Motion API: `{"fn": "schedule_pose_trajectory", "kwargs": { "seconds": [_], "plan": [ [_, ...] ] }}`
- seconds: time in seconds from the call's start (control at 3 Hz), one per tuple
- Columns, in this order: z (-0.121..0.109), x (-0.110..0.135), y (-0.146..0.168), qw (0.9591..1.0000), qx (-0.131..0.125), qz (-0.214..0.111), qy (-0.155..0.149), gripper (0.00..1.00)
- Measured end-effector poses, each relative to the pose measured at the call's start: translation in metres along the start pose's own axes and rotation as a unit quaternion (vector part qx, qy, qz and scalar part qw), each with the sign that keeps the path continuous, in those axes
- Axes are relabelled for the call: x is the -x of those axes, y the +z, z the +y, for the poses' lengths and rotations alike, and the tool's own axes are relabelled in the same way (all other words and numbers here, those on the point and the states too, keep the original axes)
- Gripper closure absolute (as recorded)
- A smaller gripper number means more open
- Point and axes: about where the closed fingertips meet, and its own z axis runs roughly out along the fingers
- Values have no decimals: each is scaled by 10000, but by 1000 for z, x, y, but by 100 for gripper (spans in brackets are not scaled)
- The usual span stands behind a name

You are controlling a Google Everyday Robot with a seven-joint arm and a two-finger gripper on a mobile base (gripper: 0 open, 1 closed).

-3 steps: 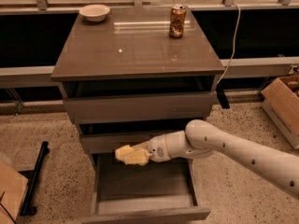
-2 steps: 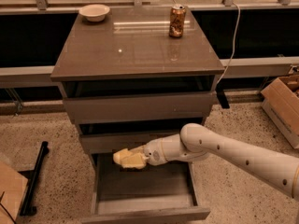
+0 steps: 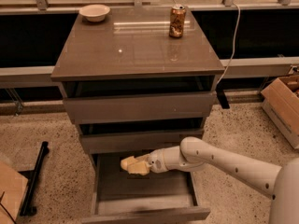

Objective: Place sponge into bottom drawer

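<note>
The bottom drawer (image 3: 145, 204) of the grey-brown cabinet is pulled open and shows its plain grey tray. My gripper (image 3: 138, 166) reaches in from the right on a white arm and is shut on the pale yellow sponge (image 3: 131, 164). It holds the sponge just above the back part of the tray, under the front of the middle drawer (image 3: 140, 141). I cannot tell whether the sponge touches the tray floor.
A cream bowl (image 3: 94, 12) and a soda can (image 3: 177, 21) stand on the cabinet top (image 3: 135, 50). A cardboard box (image 3: 285, 106) is on the floor at the right. A black bar (image 3: 35, 181) lies on the floor at the left.
My gripper with the sponge has moved clearly lower, deeper over the open bottom drawer's tray.
</note>
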Motion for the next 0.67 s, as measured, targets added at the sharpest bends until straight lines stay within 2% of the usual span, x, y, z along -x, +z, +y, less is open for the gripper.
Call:
{"fn": "schedule_pose_trajectory", "kwargs": {
  "seconds": [0.33,0.67],
  "plan": [
    [0,0,0,10000,0,0,0,100],
    [-18,-11,12,9999,-104,-17,96,100]
  ]
}}
